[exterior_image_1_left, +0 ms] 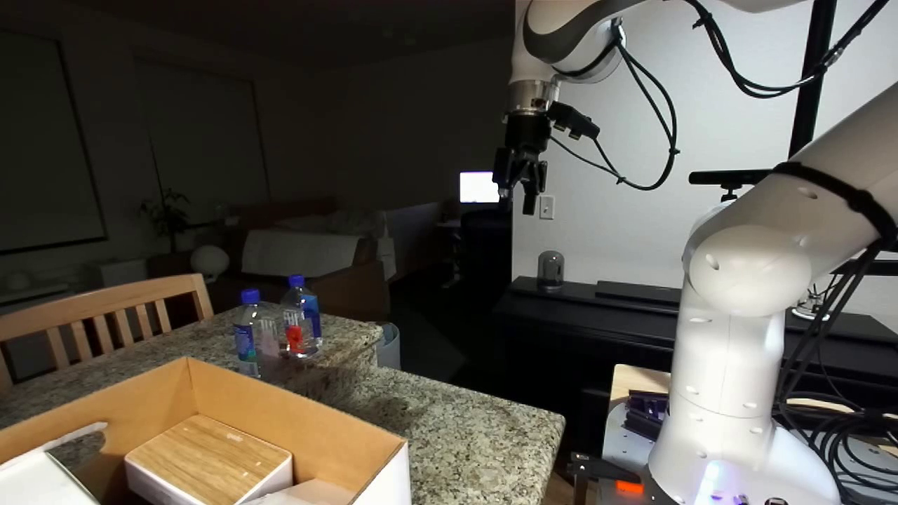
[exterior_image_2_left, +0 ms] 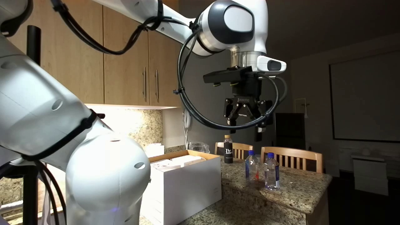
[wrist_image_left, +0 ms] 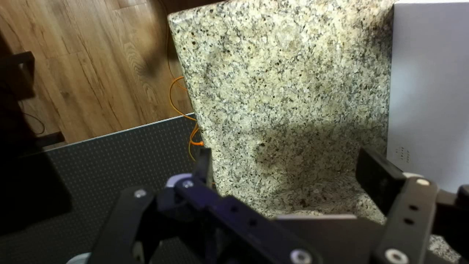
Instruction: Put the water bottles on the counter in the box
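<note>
Approach step, I judge: black jointed fingers (wrist_image_left: 379, 179) hang wide, empty; next, align over 1 of 2 clear, blue-capped plastic bottles (exterior_image_2_left: 271, 172).

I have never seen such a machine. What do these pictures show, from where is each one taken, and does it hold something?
You see a white robot arm with a black gripper as its hand. Two pictures come from cameras outside the robot; the third comes from a camera mounted above the gripper, looking down past its fingers. On the stone counter stand two clear water bottles, a dark bottle and a large box, white outside and tan inside. The box contains a block with a wood-like top. The gripper holds nothing: its fingers are apart. The job is to put the water bottles into the box.
</note>
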